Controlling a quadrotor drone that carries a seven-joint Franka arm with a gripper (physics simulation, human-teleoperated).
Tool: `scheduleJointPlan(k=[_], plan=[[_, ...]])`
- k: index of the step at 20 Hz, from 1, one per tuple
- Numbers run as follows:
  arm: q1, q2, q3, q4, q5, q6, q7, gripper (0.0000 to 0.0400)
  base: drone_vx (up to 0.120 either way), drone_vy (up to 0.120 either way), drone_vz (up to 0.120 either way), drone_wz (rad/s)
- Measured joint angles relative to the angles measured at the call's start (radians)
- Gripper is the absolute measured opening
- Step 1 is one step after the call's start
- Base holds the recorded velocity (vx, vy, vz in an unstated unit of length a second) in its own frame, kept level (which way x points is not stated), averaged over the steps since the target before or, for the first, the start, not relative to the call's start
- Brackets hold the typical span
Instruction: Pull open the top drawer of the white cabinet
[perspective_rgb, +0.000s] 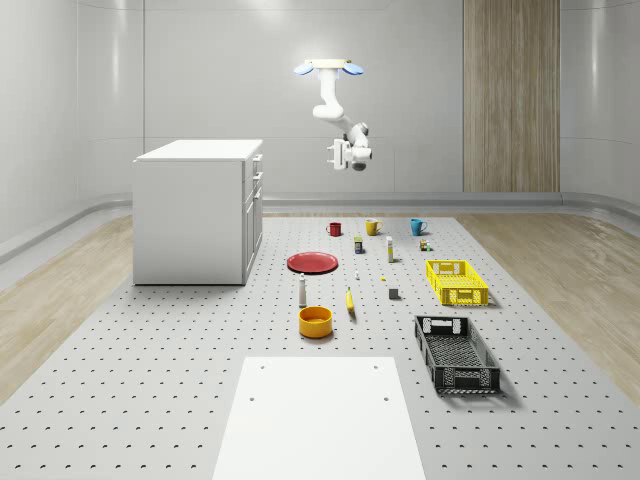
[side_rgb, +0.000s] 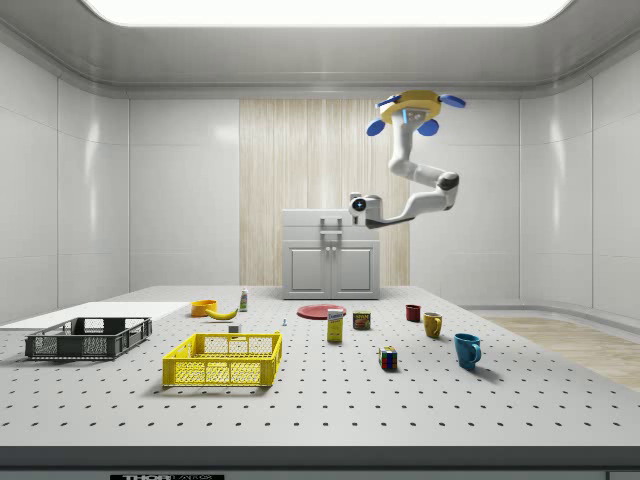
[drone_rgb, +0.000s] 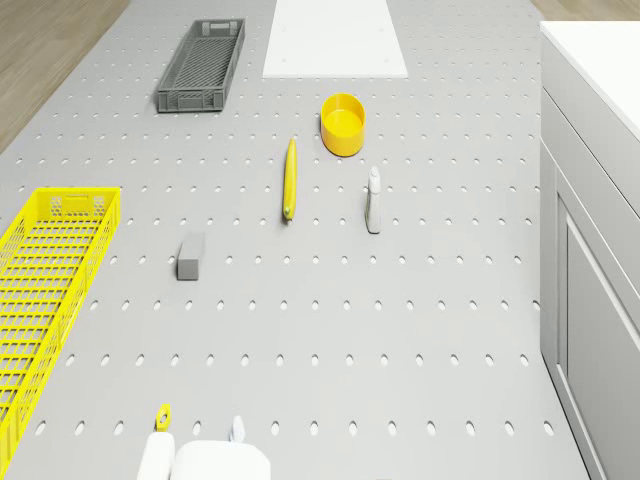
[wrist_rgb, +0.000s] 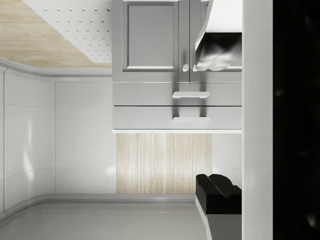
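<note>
Drone (perspective_rgb: 329, 68) hovering beside white cabinet (perspective_rgb: 195, 215), top drawer (wrist_rgb: 177, 118) shut, writing illegible

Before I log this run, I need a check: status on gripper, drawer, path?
Drone hovering beside white cabinet, gripper in the air short of its front. Top drawer shut, handle untouched. Nothing between gripper and drawer.

We see glossy pale wall panels (perspective_rgb: 200, 90) curving into the floor, with a light wood panel (perspective_rgb: 510, 95) at the upper right of the whole-scene view. Wood flooring (perspective_rgb: 560, 270) flanks a grey perforated platform (perspective_rgb: 150, 380). In the side view, a bright ceiling light (side_rgb: 320, 10) runs along the top edge
</note>
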Motion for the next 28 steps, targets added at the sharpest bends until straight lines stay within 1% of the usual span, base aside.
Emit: scheduleJointPlan(k=[3, 5, 13, 18, 19, 23, 28], plan=[[0.004, -0.005, -0.001, -0.001, -0.004, 0.004, 0.003, 0.0305, 0.120, 0.000, 0.000, 0.000], [0.007, -0.008, -0.002, -0.001, -0.007, 0.007, 0.006, 0.0305, 0.040, 0.000, 0.000, 0.000], [0.017, -0.019, -0.005, -0.003, -0.016, 0.016, 0.014, 0.0305, 0.005, -0.120, 0.000, 0.000], [0.022, -0.026, -0.006, -0.003, -0.022, 0.021, 0.018, 0.0305, 0.120, 0.000, 0.000, 0.000], [0.023, -0.027, -0.005, -0.005, -0.022, 0.023, 0.019, 0.0305, 0.000, 0.000, 0.000, 0.000], [0.029, -0.030, 0.013, -0.023, -0.009, 0.050, 0.017, 0.0305, 0.000, 0.000, 0.000, 0.000], [0.039, -0.029, 0.051, -0.056, 0.023, 0.099, 0.008, 0.0305, 0.000, 0.000, 0.000, 0.000]])
